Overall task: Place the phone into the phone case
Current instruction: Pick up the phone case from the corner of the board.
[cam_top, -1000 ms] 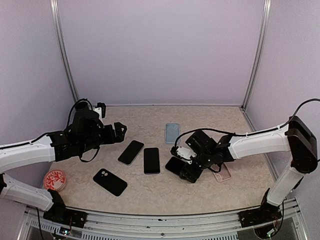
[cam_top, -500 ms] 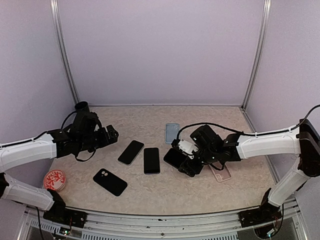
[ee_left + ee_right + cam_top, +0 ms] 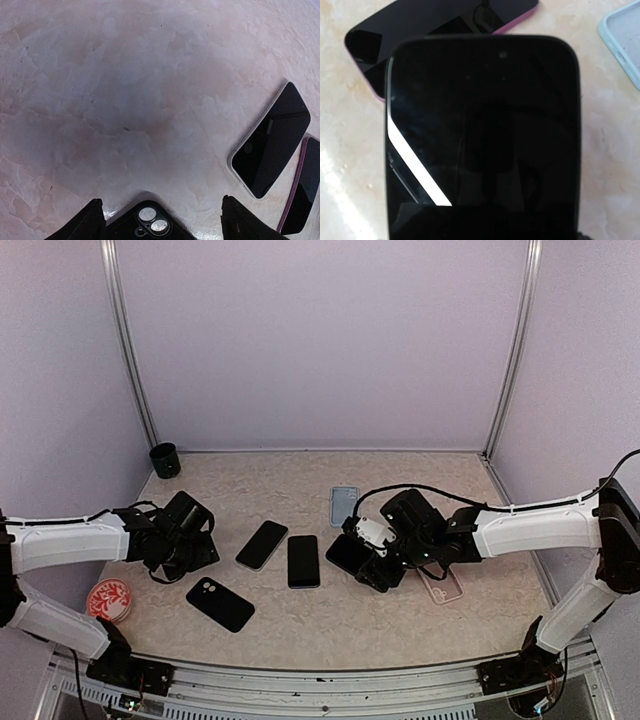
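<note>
Your table (image 3: 300, 640) is littered with handsets, so sort out which is which first. The left gripper (image 3: 161, 201) is spread open with nothing in it, hovering over a face-down black phone case with twin camera holes. The right gripper (image 3: 372, 562) is clamped on the black phone (image 3: 482, 130), which looks lifted just off the table, screen toward the wrist camera, right beside a purple-edged phone (image 3: 303, 561). Treat it as a stiff, fairly hefty glass slab. The faces are slick, so I'd pinch across the side edges rather than the screen and not let it swing. The light blue case (image 3: 344, 505) lies near, just behind it, and a clear pinkish case (image 3: 443, 585) sits partly under that forearm. Either rim is probably flexy, so I reckon you seat one corner first, then press round
</note>
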You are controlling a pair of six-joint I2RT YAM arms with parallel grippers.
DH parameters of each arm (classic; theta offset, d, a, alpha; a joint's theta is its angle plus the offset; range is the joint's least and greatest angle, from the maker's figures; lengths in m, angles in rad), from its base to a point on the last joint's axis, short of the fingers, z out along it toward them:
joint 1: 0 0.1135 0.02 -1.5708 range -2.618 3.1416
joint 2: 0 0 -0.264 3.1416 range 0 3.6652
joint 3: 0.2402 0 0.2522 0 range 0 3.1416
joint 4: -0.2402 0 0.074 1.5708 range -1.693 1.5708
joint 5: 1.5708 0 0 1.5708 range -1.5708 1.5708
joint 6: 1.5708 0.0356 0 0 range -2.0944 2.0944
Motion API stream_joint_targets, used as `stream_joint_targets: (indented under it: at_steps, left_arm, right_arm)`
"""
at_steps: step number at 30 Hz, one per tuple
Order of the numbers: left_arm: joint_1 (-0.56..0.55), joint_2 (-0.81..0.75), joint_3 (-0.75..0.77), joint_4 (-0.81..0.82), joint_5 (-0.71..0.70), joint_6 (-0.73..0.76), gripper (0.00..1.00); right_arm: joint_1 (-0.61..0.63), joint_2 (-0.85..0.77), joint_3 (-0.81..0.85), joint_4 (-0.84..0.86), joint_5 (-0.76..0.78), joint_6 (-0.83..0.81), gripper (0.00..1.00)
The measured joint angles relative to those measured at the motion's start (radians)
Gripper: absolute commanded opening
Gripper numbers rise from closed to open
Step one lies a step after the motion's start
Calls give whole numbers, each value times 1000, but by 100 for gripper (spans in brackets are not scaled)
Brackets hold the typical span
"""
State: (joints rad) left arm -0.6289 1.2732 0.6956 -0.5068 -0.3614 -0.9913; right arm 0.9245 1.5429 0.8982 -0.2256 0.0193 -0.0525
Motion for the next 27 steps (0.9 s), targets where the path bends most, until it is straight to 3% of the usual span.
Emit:
stream_joint_targets:
  at_steps: [7,23,27]
  left_arm:
    - [-37,11,-2,-68,-6,-45,55]
    - [-27,108,-58,-85,56,19,41]
    - [-11,114,-68,-68,69,50,32]
  right_arm:
    - [0,0,-2,11,0,-3,72]
    - [0,-4,-18,23,3,-3,73]
    - [0,-19,-21,22,3,-2,73]
